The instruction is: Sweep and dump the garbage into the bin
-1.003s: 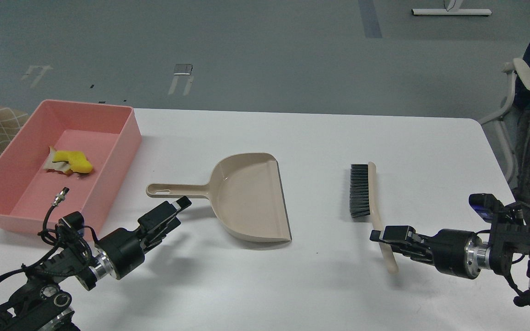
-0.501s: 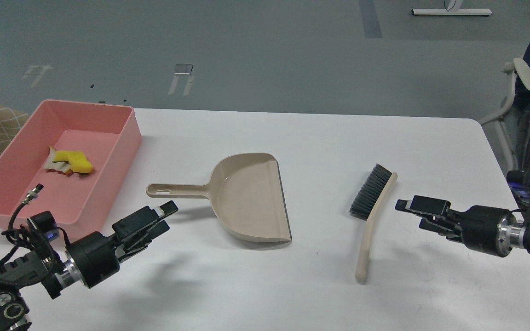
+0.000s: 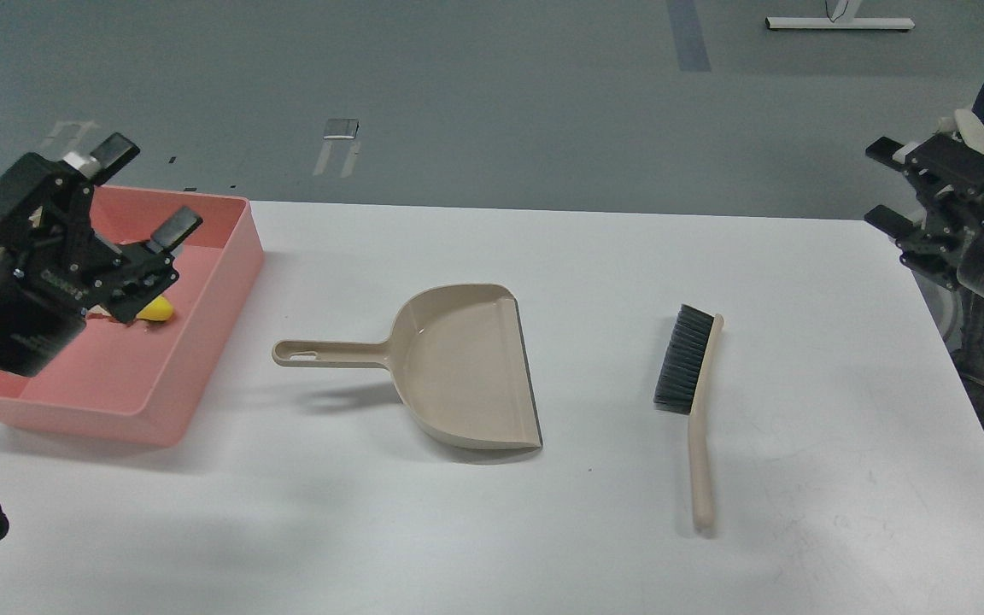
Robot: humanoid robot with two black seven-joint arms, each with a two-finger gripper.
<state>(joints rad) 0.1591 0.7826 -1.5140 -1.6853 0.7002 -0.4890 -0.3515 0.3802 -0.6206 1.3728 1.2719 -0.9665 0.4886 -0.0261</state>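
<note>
Both of my arms have lifted off the bench since the earlier frames, and the brush has turned from a slant to nearly upright in view.

Item 1, bench [image 3: 594, 530]: white top, bare along the near edge, faint scuffs at right.

Item 2, brush [image 3: 694, 401]: beige handle toward me, black bristles on its left side at the far end. It lies flat, right of centre, free of both pincers.

Item 3, dustpan [image 3: 466, 363]: beige, lying flat at mid-bench. Its long handle points left toward the bin, its open lip faces right toward the brush. Clear gap to the brush; nothing in the pan.

Item 4, bin [image 3: 202, 342]: pink tub at the left edge of the bench, near the dustpan handle but not touching it.

Item 5, garbage [image 3: 156, 309]: inside the bin. Only a yellow tip shows beneath my left pincer; the bread slice is hidden from me.

Item 6, left pincer [image 3: 146, 195]: raised over the bin in this view, fingers spread wide, nothing between them.

Item 7, right pincer [image 3: 883, 185]: raised at the far right, past the bench edge, fingers spread, nothing held.

Item 8, floor: grey, beyond the bench, with tape marks.
</note>
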